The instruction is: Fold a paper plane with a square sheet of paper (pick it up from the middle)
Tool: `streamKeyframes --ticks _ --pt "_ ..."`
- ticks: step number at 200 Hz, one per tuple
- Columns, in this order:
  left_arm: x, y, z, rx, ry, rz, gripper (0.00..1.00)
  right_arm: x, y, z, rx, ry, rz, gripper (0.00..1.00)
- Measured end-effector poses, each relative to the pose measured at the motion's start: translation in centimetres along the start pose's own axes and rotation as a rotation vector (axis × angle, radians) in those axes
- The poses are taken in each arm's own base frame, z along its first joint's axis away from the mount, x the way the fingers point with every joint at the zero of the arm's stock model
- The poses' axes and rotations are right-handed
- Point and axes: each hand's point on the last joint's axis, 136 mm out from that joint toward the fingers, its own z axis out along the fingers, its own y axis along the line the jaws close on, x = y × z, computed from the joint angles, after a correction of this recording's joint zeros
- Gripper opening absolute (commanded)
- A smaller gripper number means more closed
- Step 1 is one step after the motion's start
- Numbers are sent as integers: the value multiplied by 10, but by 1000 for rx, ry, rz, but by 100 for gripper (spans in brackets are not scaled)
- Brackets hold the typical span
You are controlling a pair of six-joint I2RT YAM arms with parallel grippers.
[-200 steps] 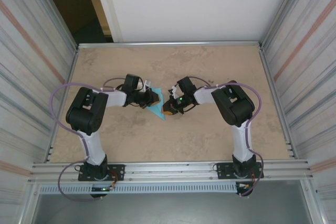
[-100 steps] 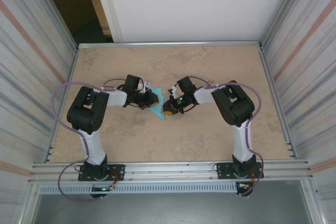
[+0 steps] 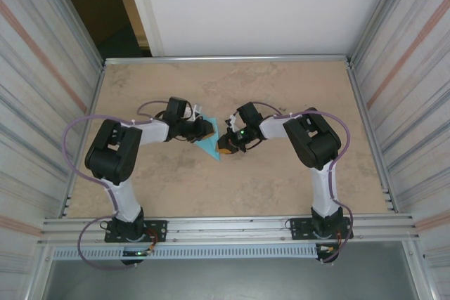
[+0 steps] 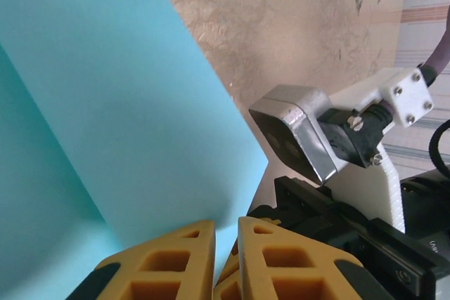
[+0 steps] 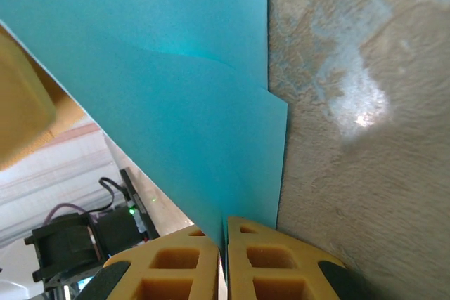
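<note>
- Tan, mottled bench (image 3: pixel 295 89) fills the floor of the cell, and right at its centre sits the action: the light-blue sheet of paper (image 3: pixel 209 147)
- From above, the sheet of paper is folded down to a narrow triangle, its point aimed at the near edge of the bench, and it sits between the two grippers
- In the right wrist view the sheet of paper (image 5: pixel 176 103) shows overlapping layers with a slanted crease, one straight edge running alongside bare bench (image 5: pixel 351 68)
- Right gripper (image 5: pixel 225 224) is clenched, yellow fingers almost together, and the paper's edge runs straight into the slit between them, so it is grasping the sheet of paper
- Over to the left gripper (image 4: pixel 226 228): its fingers are drawn in close as well, the sheet of paper (image 4: pixel 126 103) showing beyond the small gap between them, not pinched
- Seen from above, the left gripper (image 3: pixel 204 130) meets the paper from the left, the right gripper (image 3: pixel 226 144) from the right, the two very near each other
- Beyond the paper in the left wrist view, a metal camera housing (image 4: pixel 295 135) on the right arm sits over the bench (image 4: pixel 295 12)
- Both arms reach inward from bases on the rail (image 3: pixel 225 226) at the near edge
- Ribbed metal walls (image 3: pixel 42 68) stand on both sides, a white panel (image 3: pixel 267 5) at the back
</note>
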Motion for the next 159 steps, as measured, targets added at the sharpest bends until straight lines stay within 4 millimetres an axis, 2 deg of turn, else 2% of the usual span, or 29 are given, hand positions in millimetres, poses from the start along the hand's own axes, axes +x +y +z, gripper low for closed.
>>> streamKeyframes --ticks 30,105,159 --pt "3 1 4 -11 14 -5 14 0 0 0 1 3 3 11" --pt "2 20 4 -101 1 -43 13 1 -1 0 3 5 -10 11" --pt "1 22 3 -111 -5 -47 14 1 -1 0 3 5 -16 11"
